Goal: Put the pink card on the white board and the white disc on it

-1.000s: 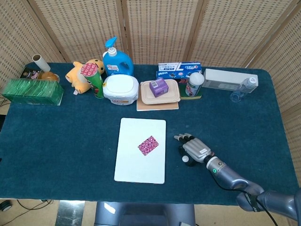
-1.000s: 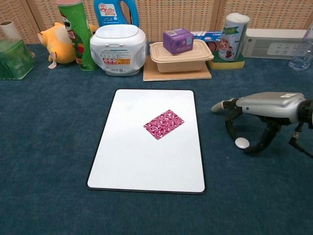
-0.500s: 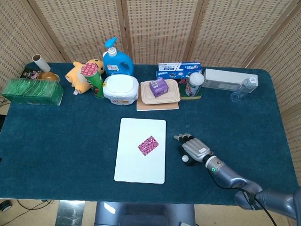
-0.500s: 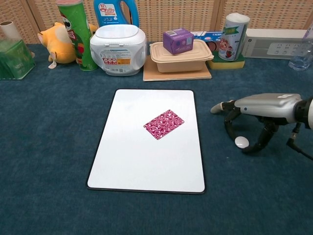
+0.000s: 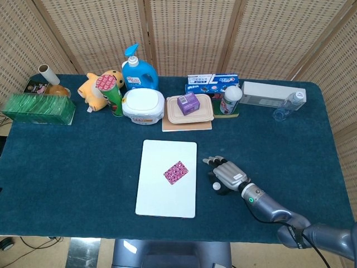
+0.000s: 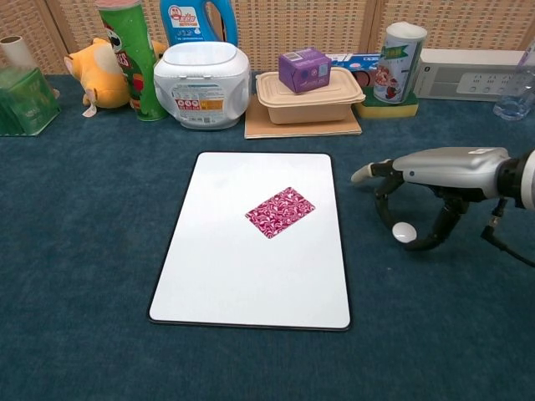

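Observation:
The pink patterned card [image 5: 175, 172] [image 6: 280, 212] lies flat near the middle of the white board [image 5: 162, 195] [image 6: 242, 284]. Just right of the board, my right hand [image 5: 226, 176] [image 6: 435, 171] arches over the small white disc [image 5: 216, 185] [image 6: 404, 232]. It pinches the disc between thumb and a finger, slightly above the blue cloth. The other fingers point left toward the board's right edge. My left hand shows in neither view.
Along the back stand a green box [image 5: 38, 108], plush toy [image 5: 95, 88], chip can [image 5: 114, 95], detergent bottle [image 5: 139, 70], white tub [image 5: 143, 105], lunch box with purple carton [image 5: 189, 108], a can [image 5: 230, 99], a white power strip [image 5: 272, 92] and a bottle [image 5: 289, 105].
My right hand has moved left toward the board and risen a little. The white disc has come with it off the cloth. Card and board have not moved.

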Controlling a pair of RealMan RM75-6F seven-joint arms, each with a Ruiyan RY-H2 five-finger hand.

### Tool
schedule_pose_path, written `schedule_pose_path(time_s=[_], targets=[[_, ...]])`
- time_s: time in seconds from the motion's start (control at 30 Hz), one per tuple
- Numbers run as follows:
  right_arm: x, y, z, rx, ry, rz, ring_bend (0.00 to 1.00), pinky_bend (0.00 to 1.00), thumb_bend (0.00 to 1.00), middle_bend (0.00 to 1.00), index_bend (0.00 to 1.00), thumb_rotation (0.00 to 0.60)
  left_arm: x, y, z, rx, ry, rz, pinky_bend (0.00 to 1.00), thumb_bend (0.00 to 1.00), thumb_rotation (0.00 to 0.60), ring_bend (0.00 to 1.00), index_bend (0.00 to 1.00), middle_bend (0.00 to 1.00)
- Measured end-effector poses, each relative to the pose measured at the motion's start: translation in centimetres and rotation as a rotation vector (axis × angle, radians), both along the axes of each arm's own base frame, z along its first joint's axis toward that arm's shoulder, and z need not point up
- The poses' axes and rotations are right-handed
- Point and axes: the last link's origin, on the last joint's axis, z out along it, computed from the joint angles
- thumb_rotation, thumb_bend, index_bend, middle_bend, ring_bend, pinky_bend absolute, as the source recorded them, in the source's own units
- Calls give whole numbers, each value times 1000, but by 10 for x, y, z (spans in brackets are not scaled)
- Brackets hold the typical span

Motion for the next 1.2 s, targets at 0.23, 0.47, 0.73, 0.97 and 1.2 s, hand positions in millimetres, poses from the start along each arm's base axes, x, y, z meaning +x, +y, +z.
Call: schedule_pose_path(time_s=[0.23,0.47,0.73,0.97,1.2], targets=[[29,-10,-3,4,-61,-17,10,0,344,76,538,600,0,0,0,-1,0,-4,0,99,600,0,0,0],[65,-21,-15,13,-127,-29,11,0,344,76,538,600,0,0,1,-3,-1,-7,0,100,600,0,0,0],[96,-30,-40,28,-145,-56,10,0,344,76,538,600,-2,1,2,-8,-8,-12,0,99,600,0,0,0],[115,-37,-63,26,-149,-120,11,0,353,76,538,600,-2,2,2,-14,-5,-17,0,100,600,0,0,0],[128,-45,-76,7,-139,-168,11,0,355,76,538,600,-2,1,2,-15,-7,-22,0,101,600,0,0,0]])
